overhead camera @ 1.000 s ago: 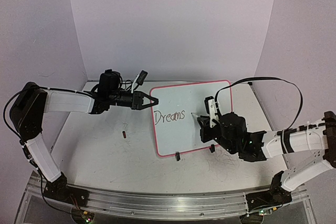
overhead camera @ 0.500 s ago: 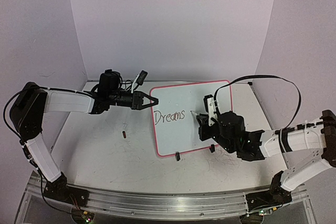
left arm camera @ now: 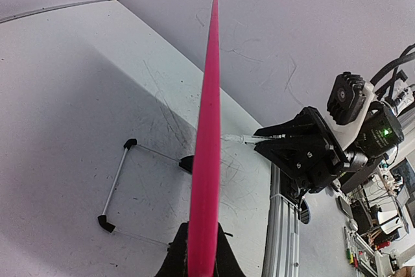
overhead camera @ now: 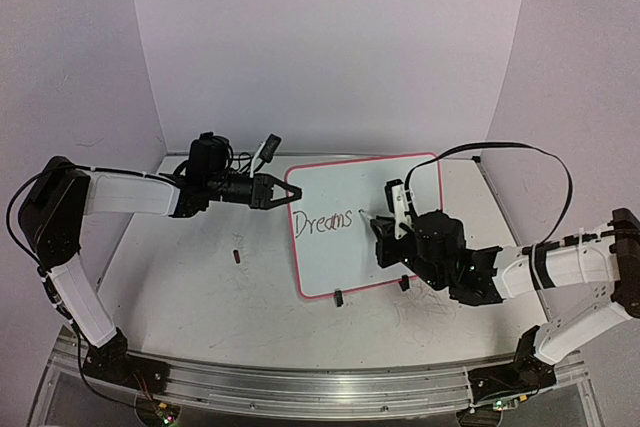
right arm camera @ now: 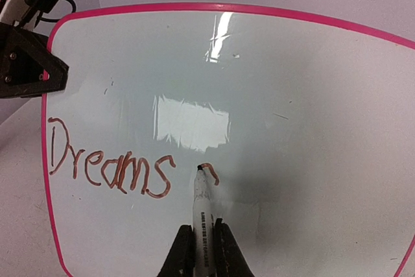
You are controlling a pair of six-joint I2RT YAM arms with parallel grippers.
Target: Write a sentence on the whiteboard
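From above, the whiteboard stands tilted on the white, scuffed counter, propped on two black clip feet. The left hand is clamped tight on its left rim. The right hand is closed around a marker, and the marker tip meets the board just right of "Dreams", the only finished word of the sentence. By my reading the second word is only beginning, so the line is far from complete.

From the left wrist, the board shows edge-on as a thin, stiff pink strip pinched in the left hand's grip, with the right hand beyond its face. A board this thin will probably rock under a push, so the brace should be firm and the pen pressure light.

From the right wrist, the surface is glossy and slick, with patches of glare, and the strokes read reddish-brown. The slim white marker barrel sits straight in the closed hand, its dark tip on a small curl. It is best to match the letter height, follow the same baseline, and leave room to the right for the rest.
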